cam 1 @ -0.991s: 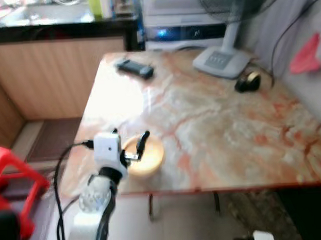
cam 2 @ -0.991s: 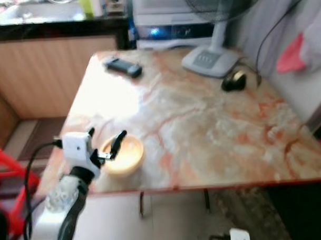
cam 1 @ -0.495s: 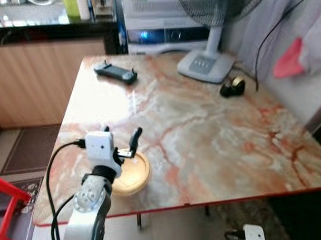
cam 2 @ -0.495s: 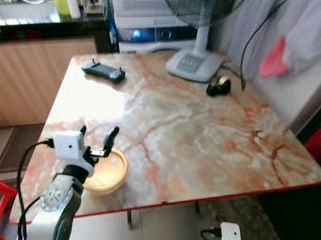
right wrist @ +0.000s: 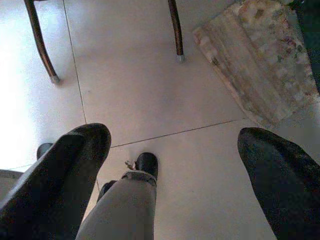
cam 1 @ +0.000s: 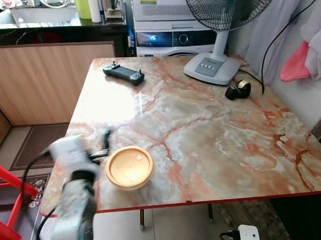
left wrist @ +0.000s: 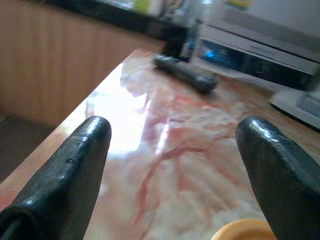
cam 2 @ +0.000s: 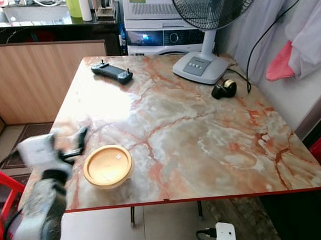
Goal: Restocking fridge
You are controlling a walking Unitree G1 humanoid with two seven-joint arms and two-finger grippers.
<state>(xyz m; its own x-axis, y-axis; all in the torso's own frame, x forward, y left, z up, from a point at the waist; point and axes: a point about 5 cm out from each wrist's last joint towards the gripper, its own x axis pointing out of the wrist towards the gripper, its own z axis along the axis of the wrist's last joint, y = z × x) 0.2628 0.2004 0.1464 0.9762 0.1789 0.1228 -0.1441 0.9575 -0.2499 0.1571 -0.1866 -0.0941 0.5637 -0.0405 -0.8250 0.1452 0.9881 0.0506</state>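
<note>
Your task item, the round tan lidded container [cam 1: 129,167], sits in the lower left of the head view, on the marble desk [cam 1: 214,134] near its front edge. What is inside it is hidden by the lid. In the left wrist view you catch just a sliver of its orange rim, cut off by the picture's edge.

Just left of the container your left gripper [cam 1: 98,146] hangs over the desk's left edge, not touching it. The arm is smeared by motion blur, so its outline is hard to read in the head views. The wrist view settles the fingers [left wrist: 75,165]: the 2 stand wide apart with nothing between them.

Your right gripper [right wrist: 175,175] points down at the tiled floor [right wrist: 150,75], its 2 fingers apart and empty. A trouser leg and dark shoe [right wrist: 146,164] show between them.

Farther back on the desk lie a black handheld controller [cam 1: 123,73] at the upper left, a fan base [cam 1: 211,67] at the upper right, and beside it a small dark object [cam 1: 237,89] you cannot identify. The fan's head is cut off at the top.
</note>
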